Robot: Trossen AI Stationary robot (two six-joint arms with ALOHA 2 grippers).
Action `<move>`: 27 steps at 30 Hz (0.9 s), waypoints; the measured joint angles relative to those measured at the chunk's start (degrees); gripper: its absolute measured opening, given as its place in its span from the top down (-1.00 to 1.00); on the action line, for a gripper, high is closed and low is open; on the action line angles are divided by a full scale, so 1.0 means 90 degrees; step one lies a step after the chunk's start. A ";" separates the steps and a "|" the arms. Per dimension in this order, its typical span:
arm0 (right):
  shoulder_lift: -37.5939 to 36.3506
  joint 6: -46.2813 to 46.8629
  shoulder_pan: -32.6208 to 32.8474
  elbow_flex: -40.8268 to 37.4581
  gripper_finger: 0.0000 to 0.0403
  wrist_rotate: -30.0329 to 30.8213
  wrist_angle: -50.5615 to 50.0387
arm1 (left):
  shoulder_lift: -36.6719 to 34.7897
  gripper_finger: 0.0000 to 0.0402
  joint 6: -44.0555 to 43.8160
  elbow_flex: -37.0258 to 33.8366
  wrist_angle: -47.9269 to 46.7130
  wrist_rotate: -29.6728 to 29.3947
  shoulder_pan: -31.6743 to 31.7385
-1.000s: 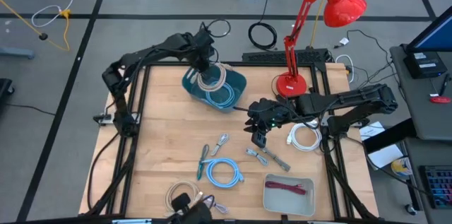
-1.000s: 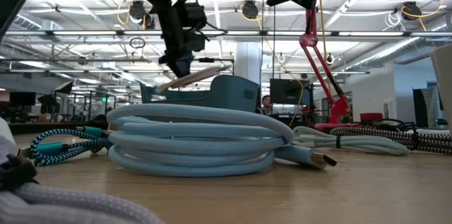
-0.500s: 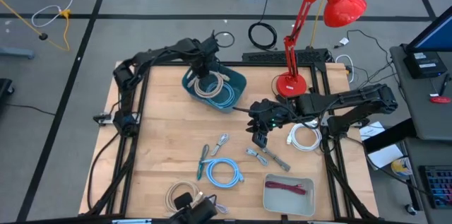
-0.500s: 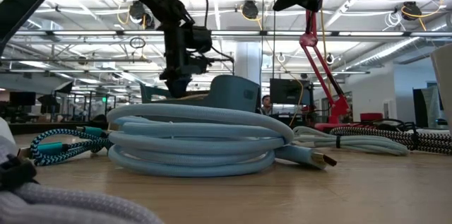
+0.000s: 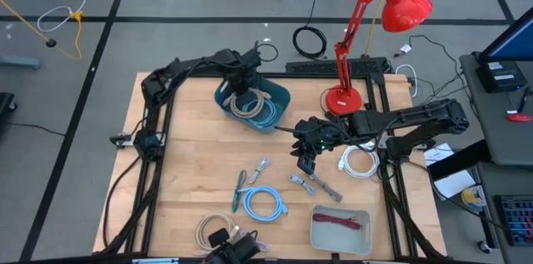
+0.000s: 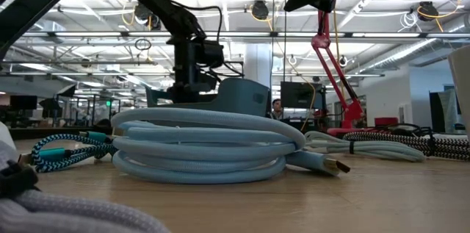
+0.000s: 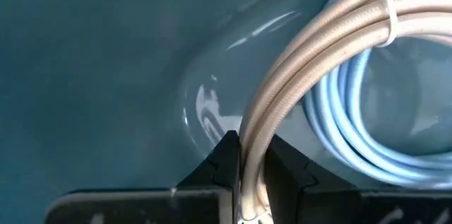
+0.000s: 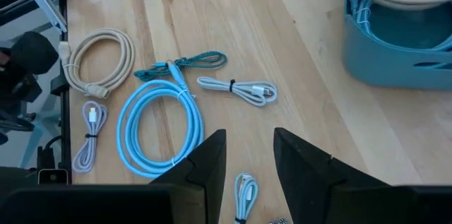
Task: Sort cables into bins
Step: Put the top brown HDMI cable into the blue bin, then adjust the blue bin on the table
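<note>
The left gripper [image 7: 244, 181] is lowered into the dark teal tub [image 5: 279, 97], its jaws clamped on a beige coil [image 7: 311, 68] so that it can be laid on the light blue coil [image 7: 367, 132] already there. The right gripper [image 5: 306, 164] is held over mid-bench, jaws apart and empty, above the unsorted cables [image 8: 159, 128]. A maroon piece [image 5: 341, 221] lies in the pale grey tray [image 5: 316, 232].
</note>
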 joint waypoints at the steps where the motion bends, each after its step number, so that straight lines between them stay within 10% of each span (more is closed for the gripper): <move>1: 0.0002 0.0000 0.0000 0.0000 0.46 0.0000 -0.0001 | 0.0016 0.80 -0.0004 0.0000 0.0000 -0.0051 -0.0004; 27: 0.0000 -0.0133 0.0005 0.0000 0.46 -0.0002 -0.0004 | -0.0425 0.31 -0.0563 -0.0007 -0.0141 -0.0347 -0.0282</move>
